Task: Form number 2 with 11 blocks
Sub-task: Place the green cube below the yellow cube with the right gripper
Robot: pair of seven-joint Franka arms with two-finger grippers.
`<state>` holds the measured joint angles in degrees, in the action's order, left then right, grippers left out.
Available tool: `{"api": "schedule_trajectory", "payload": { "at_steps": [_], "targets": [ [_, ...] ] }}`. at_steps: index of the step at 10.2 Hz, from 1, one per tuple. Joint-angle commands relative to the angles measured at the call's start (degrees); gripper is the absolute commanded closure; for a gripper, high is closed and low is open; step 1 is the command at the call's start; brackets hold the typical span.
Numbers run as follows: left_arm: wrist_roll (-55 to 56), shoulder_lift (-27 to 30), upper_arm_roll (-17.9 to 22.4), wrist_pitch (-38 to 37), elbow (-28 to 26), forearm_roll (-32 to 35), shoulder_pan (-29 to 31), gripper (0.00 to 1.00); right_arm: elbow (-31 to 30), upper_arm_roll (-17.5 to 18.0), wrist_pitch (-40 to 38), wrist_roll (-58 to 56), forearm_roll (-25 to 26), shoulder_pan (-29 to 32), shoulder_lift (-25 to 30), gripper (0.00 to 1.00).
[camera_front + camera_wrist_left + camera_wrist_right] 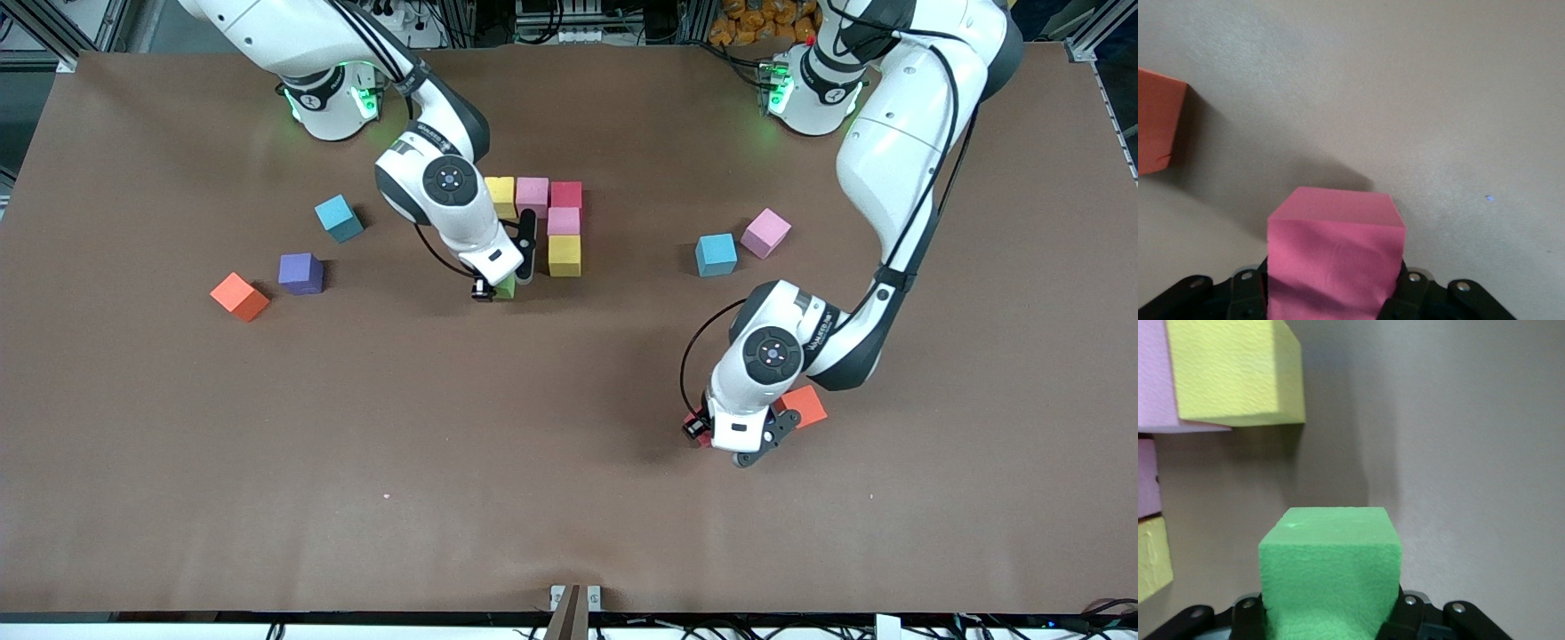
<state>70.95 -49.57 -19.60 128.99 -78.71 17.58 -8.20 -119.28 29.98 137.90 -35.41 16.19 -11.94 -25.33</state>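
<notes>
The right gripper (508, 286) is low by the started number 2 (551, 222). Its fingers are clamped on a green block (1330, 570). In the front view only a bit of this green block shows under the gripper, just beside the lower yellow block (564, 255) and toward the right arm's end of the table.

The number 2 has five blocks so far. A yellow block (500, 196), a pink block (532, 195) and a red block (566, 194) sit side by side in a row. Under the red one, nearer to the front camera, come another pink block (564, 220) and then the lower yellow block. They all touch.

The left gripper (711, 433) is low at the table (569, 498), well apart from the number 2 and toward the left arm's end. A bright pink block (1333, 257) sits between its fingers, and they press on its sides. An orange block (804, 405) lies just beside this gripper.

More blocks lie loose. A cyan block (716, 254) and a light pink block (765, 233) sit near each other, between the number 2 and the left arm. Toward the right arm's end lie another cyan block (339, 218), a purple block (300, 273) and another orange block (239, 296).
</notes>
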Motion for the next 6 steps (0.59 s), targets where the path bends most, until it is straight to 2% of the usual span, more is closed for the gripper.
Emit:
{"api": "schedule_trajectory", "payload": {
  "at_steps": [1, 3, 6],
  "targets": [
    [0.4, 3.4, 0.2, -3.1, -0.6, -4.6, 0.2, 0.86, 0.0, 0.4, 2.3, 1.6, 1.4, -1.2, -1.6, 0.74],
    [1.3, 4.7, 0.3, -4.9, -0.7, -7.2, 0.9, 0.86, 0.0, 0.4, 3.1, 2.7, 3.3, -2.5, -2.4, 0.74],
    [4.6, 5.5, 0.1, -5.1, -0.7, -7.4, 1.8, 0.86, -0.2, 0.4, 3.2, 6.8, 4.9, -4.8, -3.1, 0.74]
  ]
}}
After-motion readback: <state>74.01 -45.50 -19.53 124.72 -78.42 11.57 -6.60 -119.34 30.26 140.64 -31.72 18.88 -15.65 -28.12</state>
